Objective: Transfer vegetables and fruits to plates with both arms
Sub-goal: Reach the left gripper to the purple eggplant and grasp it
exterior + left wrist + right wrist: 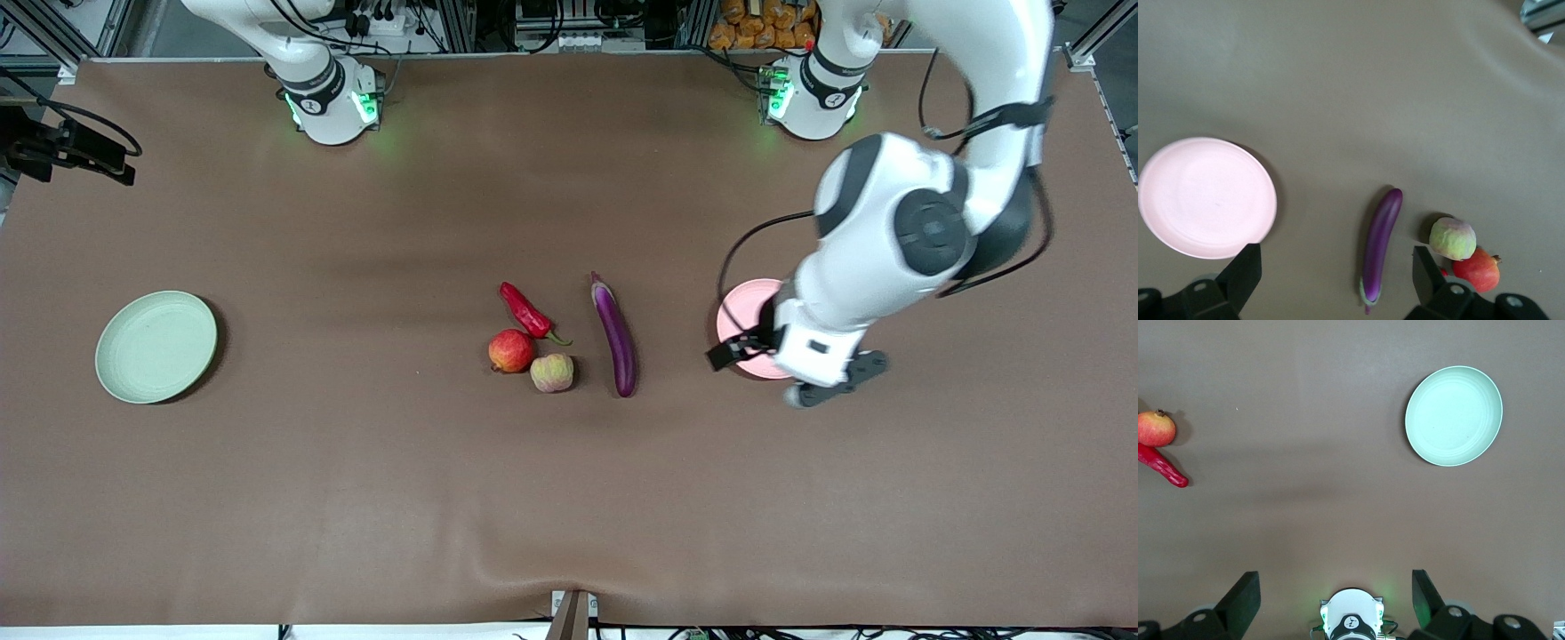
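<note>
My left gripper (1331, 277) hangs over the pink plate (740, 316), fingers (1241, 270) spread apart, holding nothing. My right gripper (1335, 600) is up high, at the left edge of the front view, fingers wide apart and empty.

Mid-table: a long, slim, glossy purple eggplant (615, 333). Toward the right arm's end from it lies a wrinkled red chili (524, 311) with a green stem. A red fruit (511, 350) with a yellow blush touches a pale yellow-green fruit (552, 372), both nearer the front camera than the chili. The pale green plate (156, 346) sits bare at the right arm's end.
</note>
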